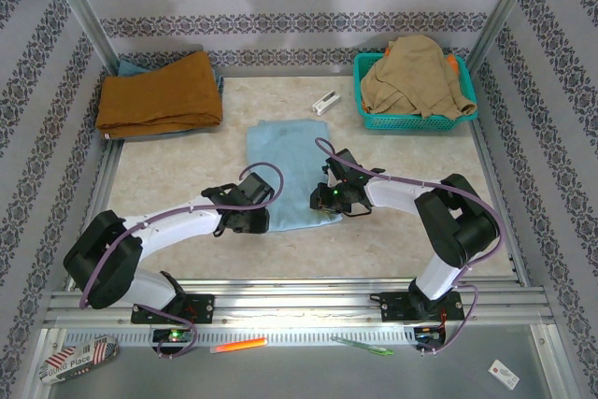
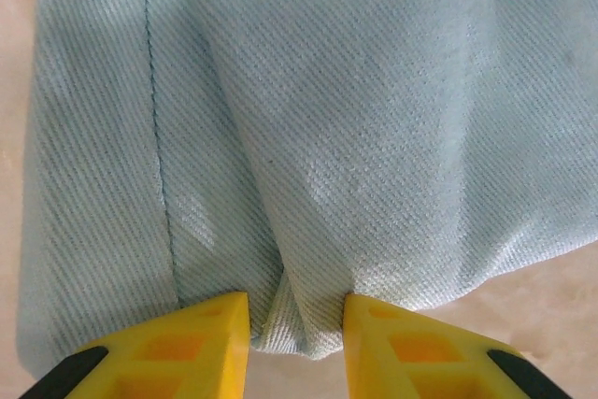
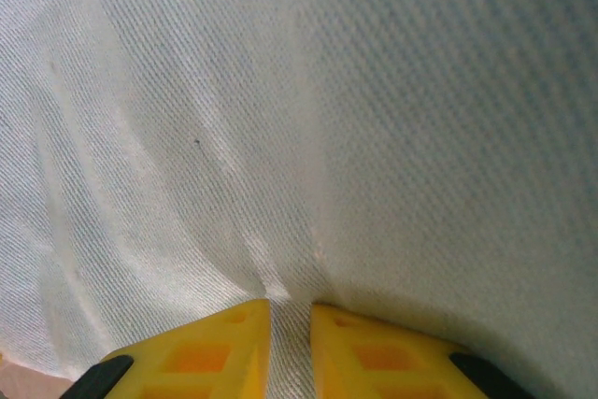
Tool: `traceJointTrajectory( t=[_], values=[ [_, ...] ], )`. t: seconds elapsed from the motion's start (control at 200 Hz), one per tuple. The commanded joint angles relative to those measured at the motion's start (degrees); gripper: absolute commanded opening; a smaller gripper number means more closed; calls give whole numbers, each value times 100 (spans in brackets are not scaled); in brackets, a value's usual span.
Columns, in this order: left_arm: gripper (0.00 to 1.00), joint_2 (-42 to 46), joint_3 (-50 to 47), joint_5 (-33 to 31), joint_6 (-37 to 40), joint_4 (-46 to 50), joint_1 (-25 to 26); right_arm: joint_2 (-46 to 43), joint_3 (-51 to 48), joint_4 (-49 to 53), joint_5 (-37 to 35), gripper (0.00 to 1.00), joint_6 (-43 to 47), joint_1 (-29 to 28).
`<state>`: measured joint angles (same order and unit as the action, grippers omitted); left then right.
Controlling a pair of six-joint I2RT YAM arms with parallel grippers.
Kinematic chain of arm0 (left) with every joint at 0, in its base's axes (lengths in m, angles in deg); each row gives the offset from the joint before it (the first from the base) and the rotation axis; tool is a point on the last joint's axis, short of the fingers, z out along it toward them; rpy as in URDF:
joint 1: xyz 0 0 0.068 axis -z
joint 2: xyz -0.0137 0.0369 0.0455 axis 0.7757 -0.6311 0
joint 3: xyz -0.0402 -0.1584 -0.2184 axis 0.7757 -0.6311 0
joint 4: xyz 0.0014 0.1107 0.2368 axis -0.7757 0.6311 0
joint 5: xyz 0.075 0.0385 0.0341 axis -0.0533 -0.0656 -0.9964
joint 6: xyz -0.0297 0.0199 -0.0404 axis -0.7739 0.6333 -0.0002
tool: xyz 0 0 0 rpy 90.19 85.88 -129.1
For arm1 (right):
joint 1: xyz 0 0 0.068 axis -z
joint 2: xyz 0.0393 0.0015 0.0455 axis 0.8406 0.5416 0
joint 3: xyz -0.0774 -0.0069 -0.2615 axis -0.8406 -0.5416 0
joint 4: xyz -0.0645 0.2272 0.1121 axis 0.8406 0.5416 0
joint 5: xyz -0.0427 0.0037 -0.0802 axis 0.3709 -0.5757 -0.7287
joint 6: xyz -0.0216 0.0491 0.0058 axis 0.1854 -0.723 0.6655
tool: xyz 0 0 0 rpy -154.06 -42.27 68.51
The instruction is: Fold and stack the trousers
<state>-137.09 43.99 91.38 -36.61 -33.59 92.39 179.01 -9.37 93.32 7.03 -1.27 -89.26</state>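
Observation:
The light sky-blue trousers [image 1: 285, 161] lie folded into a rough rectangle at the middle of the table. My left gripper [image 1: 252, 221] is at their near left corner. In the left wrist view its jaws [image 2: 296, 324] stand a little apart, with a puckered ridge of the trousers [image 2: 374, 137] between the yellow fingers [image 2: 206, 338] at the cloth's near edge. My right gripper [image 1: 327, 198] is at the near right corner. Its jaws [image 3: 291, 324] stand close together, not shut, with a pinch of the trousers [image 3: 280, 137] between them, and creases fan out from the pinch.
A folded rust-orange garment [image 1: 159, 95] lies at the back left. A teal basket [image 1: 416, 119] at the back right holds a tan garment [image 1: 416, 77]. A small white object [image 1: 324, 102] lies behind the trousers. Patterned walls and metal posts enclose the table.

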Motion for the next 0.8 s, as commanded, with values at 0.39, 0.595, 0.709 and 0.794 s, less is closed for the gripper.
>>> traceJointTrajectory(
  t=[0.39,0.595,0.709,0.794],
  values=[
    [2,589,-301,119,-81,-193,-32,426,-337,489,-792,25,-24,17],
    [11,933,-624,414,37,-623,-38,481,-285,473,-763,25,-40,-1],
    [13,833,-813,577,122,-846,-38,464,-277,510,-766,25,-18,3],
    [14,752,-888,573,158,-857,-36,468,-285,511,-767,25,-17,-5]
  ],
)
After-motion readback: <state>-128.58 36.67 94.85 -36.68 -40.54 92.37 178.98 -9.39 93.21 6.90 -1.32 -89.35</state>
